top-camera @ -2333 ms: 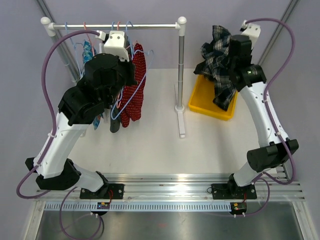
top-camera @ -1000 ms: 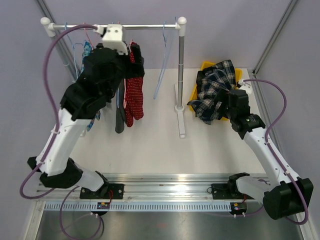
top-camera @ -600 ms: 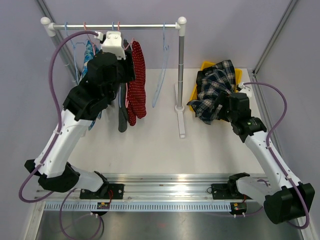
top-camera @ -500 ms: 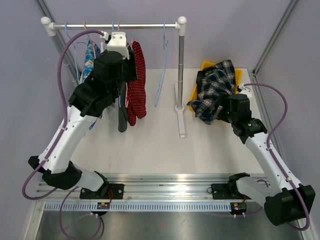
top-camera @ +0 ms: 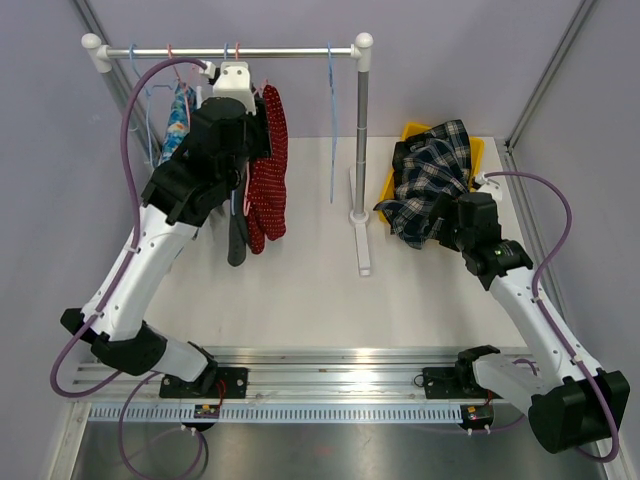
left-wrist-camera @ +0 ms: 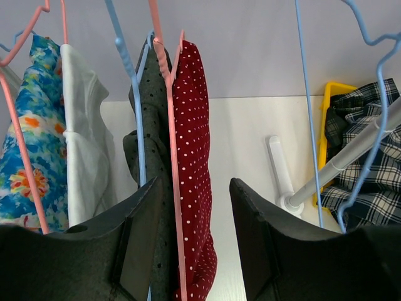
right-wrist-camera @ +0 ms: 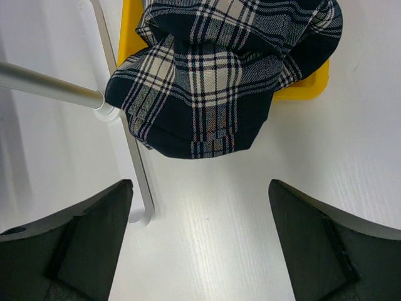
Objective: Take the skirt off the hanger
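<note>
Plaid skirt (top-camera: 430,178) lies heaped in the yellow bin (top-camera: 478,150) at the right of the overhead view. It is off its hanger, and a bare blue hanger (top-camera: 330,120) hangs on the rail (top-camera: 290,50). One fold spills over the bin's edge toward the rack's upright post.

The task looks all but finished, so the step in hand is probably clearing the right gripper (right-wrist-camera: 200,188). That is best done by drawing it straight away from the cloth with the fingers wide, so no fold snags and drags out of the bin.

In the right wrist view the fingers stand far apart with nothing between them. The skirt fills the upper middle of that frame, ahead of the fingertips and not touching them.

The left gripper (left-wrist-camera: 197,188) is also spread and empty. It faces a red dotted garment (left-wrist-camera: 194,125) on a pink hanger (left-wrist-camera: 169,157), well apart from the skirt.
</note>
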